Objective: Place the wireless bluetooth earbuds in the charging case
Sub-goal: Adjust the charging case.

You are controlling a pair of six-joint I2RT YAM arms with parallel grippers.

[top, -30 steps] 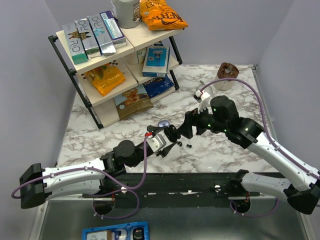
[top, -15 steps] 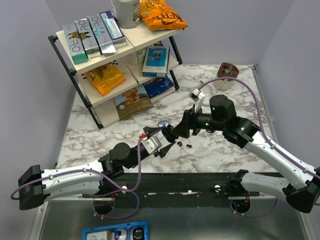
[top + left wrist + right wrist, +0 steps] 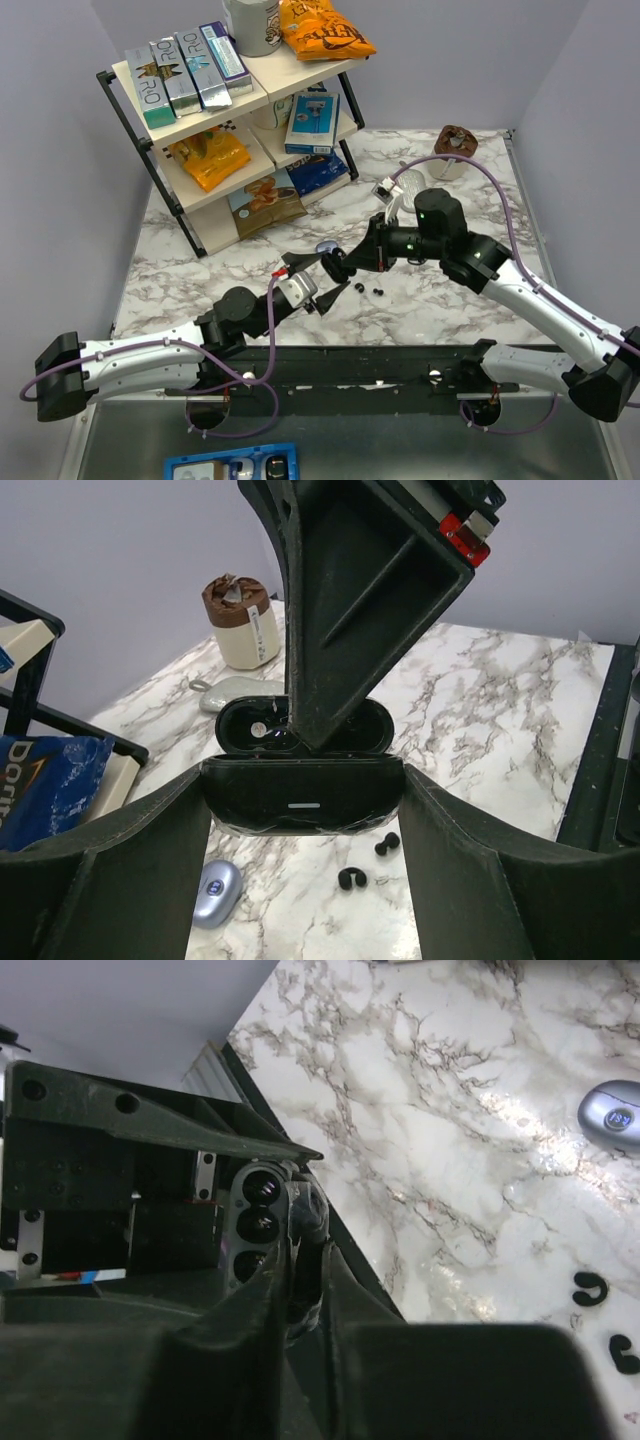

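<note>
So, step: opening the case's lid with the right fingertips, in the air, both arms meeting over the table (image 3: 440, 315)
Left gripper (image 3: 314, 283): clamped on the charging case (image 3: 300, 805) from both sides, body level, mouth up, lid tipped back; judged held this way to give the other arm a fixed, open target off the table
Right gripper (image 3: 303, 1240): fingers pinched almost together, no earbud between them; narrow pinch suits so small a lid and lets the tips reach the case mouth
Case position: raised above the table between the two arms, right fingertip coming down at its mouth, in front of the raised lid
Wells: hidden behind the case's front wall in the left wrist view, cannot tell whether anything is seated
Loose parts: two small black C-shaped pieces (image 3: 386, 844) on the table just beyond the case, apart from each other; cannot tell whether earbuds or hooks
Bystander: silver-blue puck (image 3: 213, 892) near them, touching nothing
Progress: judged partway, lid still being opened
Next: likely finishing opening the lid, then backing off to fetch an earbud
Risk: lid falling shut on release, case twisting in the clamp
</note>
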